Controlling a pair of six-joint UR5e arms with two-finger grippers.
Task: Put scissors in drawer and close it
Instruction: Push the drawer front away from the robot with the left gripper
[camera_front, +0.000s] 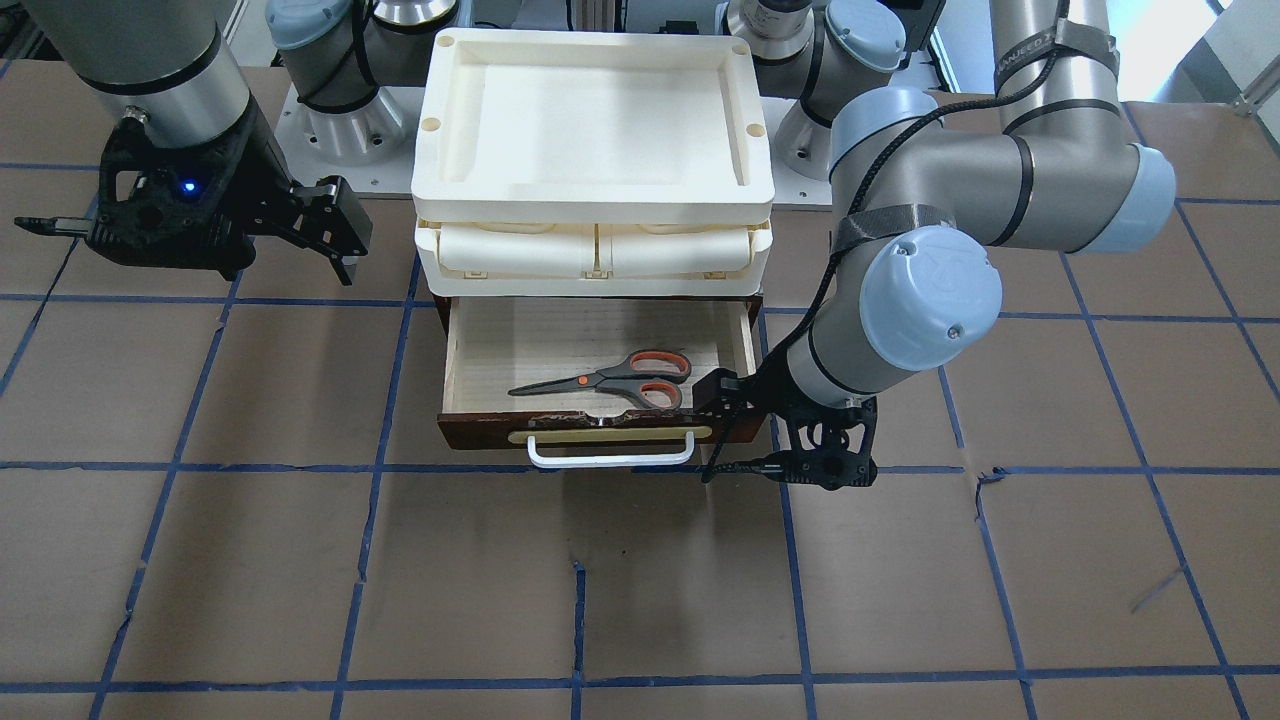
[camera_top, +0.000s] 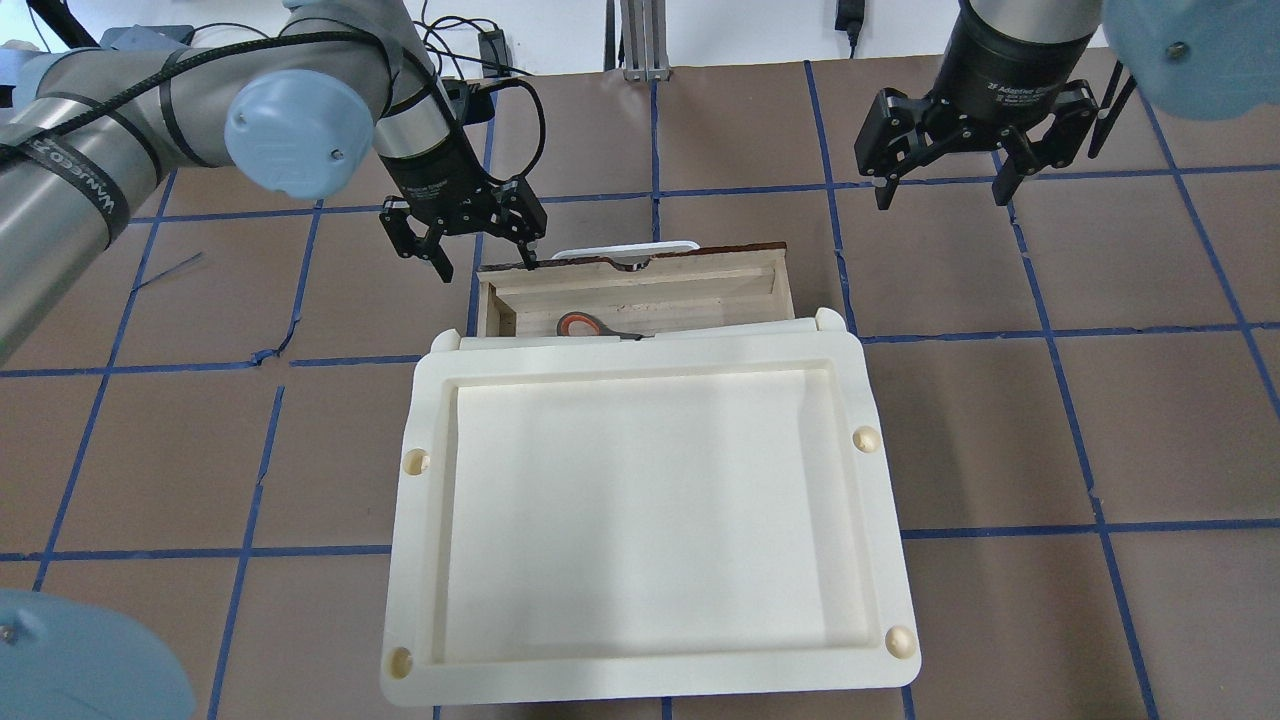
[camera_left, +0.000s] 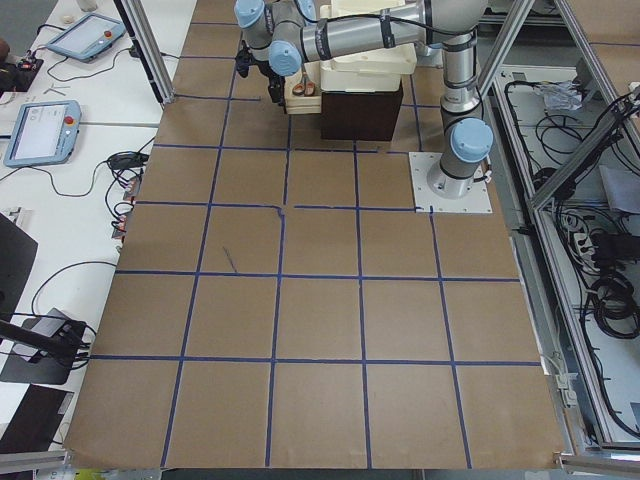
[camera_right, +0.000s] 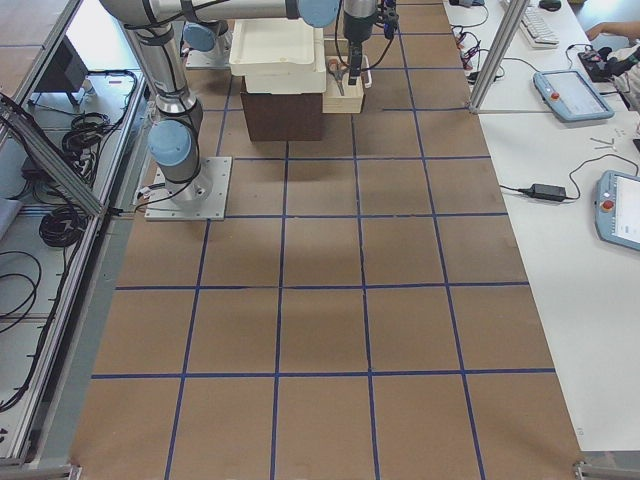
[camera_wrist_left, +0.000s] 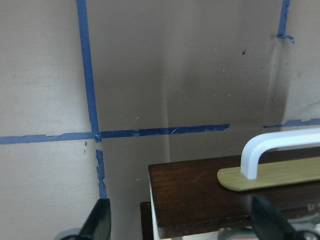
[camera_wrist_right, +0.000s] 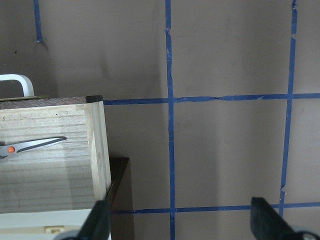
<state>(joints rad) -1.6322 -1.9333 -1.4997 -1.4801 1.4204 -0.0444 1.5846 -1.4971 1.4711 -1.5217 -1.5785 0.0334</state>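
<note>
With left claw (camera_top: 487, 268) spread, empty, straddling drawer (camera_front: 480, 350) front corner, and right claw (camera_top: 940, 202) open, idle: risks off-centre push skewing, jamming it with scissors (camera_front: 610, 380) inside.

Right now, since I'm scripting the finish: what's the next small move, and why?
Probably the left gripper should push the drawer shut: the scissors lie inside the open drawer, and that gripper, fingers open, is at its front corner.

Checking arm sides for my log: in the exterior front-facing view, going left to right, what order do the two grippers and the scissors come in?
right gripper → scissors, lying in the open drawer → left gripper, at the drawer's front corner.
</note>
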